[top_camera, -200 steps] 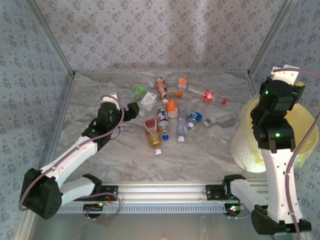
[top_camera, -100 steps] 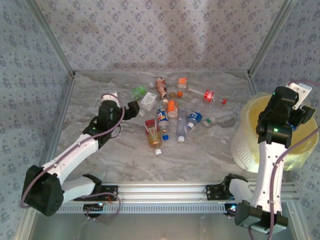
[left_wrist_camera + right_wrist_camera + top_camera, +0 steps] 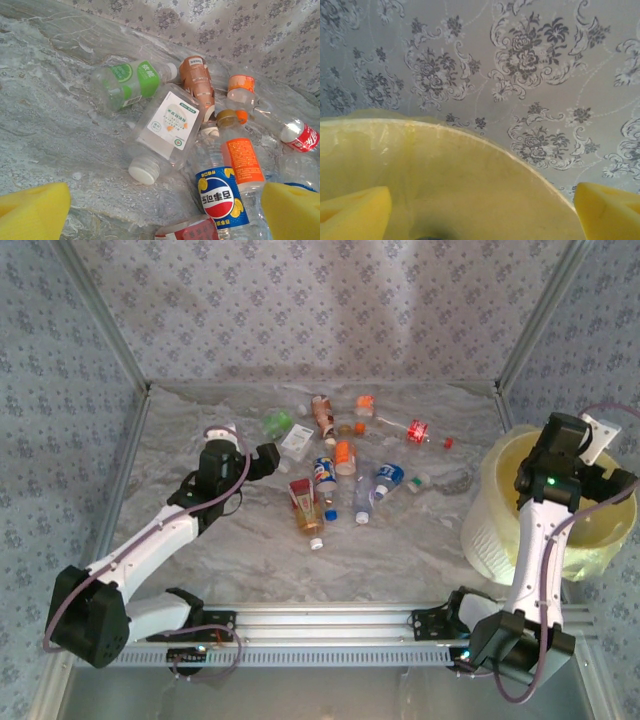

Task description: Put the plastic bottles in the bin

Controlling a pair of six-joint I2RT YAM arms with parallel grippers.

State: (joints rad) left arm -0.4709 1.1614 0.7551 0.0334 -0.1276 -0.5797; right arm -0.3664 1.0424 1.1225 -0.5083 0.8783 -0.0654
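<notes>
With the right pincer (image 3: 482, 210) spread empty over the bin (image 3: 470, 165), it probably next needs moving back to the bottles on the table.

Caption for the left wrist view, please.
Open left end effector poised before plastic bottles lying jumbled on the marbled table, white-labelled bottle centre frame.

The top camera looks down from high up at the whole worktop (image 3: 250, 540). The left wrist camera sits low, close to the plastic bottles (image 3: 170, 125), which the top view shows too. The right wrist camera looks closely into the bin (image 3: 470, 180).
</notes>
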